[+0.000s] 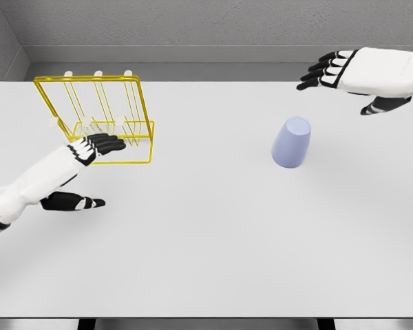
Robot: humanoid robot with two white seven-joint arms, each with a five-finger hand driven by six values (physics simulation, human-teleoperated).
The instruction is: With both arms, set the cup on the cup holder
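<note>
Here the pale blue cup [291, 142] serves as the landmark: it stands upside down on the white table [213, 247], its closed base uppermost, touched by neither hand. Well to the left of the cup sits the yellow wire cup holder [96, 118], an open frame with upright pegs, its base resting on the table toward the far left edge. The left hand [89, 148] lies far left of the cup, at the holder's near front rail; its black fingers [109, 143] are stretched out flat and close together, overlapping the wire, with the thumb [74, 202] spread apart below, and it grips nothing. The right hand [358, 75] hovers up and to the right of the cup, clear of it, fingers extended side by side and pointing left, thumb hanging beneath, also holding nothing.
</note>
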